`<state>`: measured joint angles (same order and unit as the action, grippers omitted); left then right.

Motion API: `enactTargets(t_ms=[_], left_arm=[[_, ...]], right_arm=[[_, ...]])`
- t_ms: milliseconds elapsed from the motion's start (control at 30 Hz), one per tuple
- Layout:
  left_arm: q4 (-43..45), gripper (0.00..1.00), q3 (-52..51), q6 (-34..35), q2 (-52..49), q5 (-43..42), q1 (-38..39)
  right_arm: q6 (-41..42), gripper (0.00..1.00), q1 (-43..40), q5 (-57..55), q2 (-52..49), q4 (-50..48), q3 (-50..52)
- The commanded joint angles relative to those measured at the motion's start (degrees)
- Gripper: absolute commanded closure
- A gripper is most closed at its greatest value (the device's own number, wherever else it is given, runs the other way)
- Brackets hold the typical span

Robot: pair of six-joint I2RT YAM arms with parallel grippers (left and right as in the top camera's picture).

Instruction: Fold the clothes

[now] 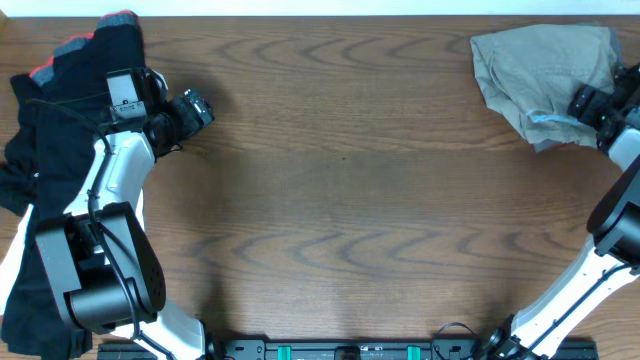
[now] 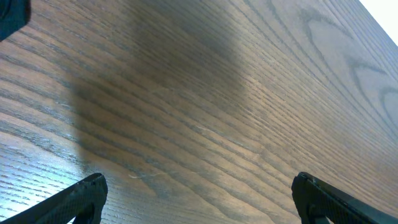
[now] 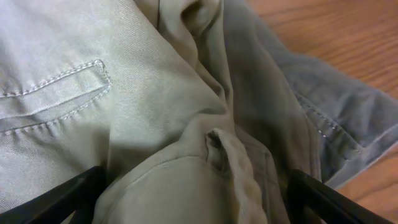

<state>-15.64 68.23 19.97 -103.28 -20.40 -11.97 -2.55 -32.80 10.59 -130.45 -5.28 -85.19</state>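
khaki shorts [image 1: 540,60]: no tag/txt legible
black garments [image 1: 60,120]: no logo/no. legible
table [image 1: 340,180]: no print

Dark wood-grain table [image 1: 340,150] — soft shadows, pale strip beyond far edge.

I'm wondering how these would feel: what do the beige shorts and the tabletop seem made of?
The beige shorts: probably cotton twill, matte; fine diagonal weave and stitched pocket seams show. The tabletop: wood or wood-look laminate, smooth with slight sheen; the grain pattern alone cannot tell which.

Khaki shorts [image 1: 540,70], black garments [image 1: 110,45], brown woodgrain table [image 1: 340,160]
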Motion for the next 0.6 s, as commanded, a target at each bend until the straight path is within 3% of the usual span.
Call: enactTargets(t_ms=[0, 267, 567], left_arm=[[-0.1, 0.03, 1.0, 0.7, 0.2, 0.1, -0.2], [-0.1, 0.02, 1.0, 0.7, 0.2, 0.1, -0.2], [-0.1, 0.02, 1.0, 0.7, 0.2, 0.1, -0.2]], right_arm=[[-1.0, 0.08, -2.5, -1.8, -0.8, 1.8, 0.8], [-0.9, 0.01, -1.9, 4.5, 13.2, 4.9, 0.8], [-0.7, 0.01, 2.3, 17.8, 32.9, 18.8, 0.8]])
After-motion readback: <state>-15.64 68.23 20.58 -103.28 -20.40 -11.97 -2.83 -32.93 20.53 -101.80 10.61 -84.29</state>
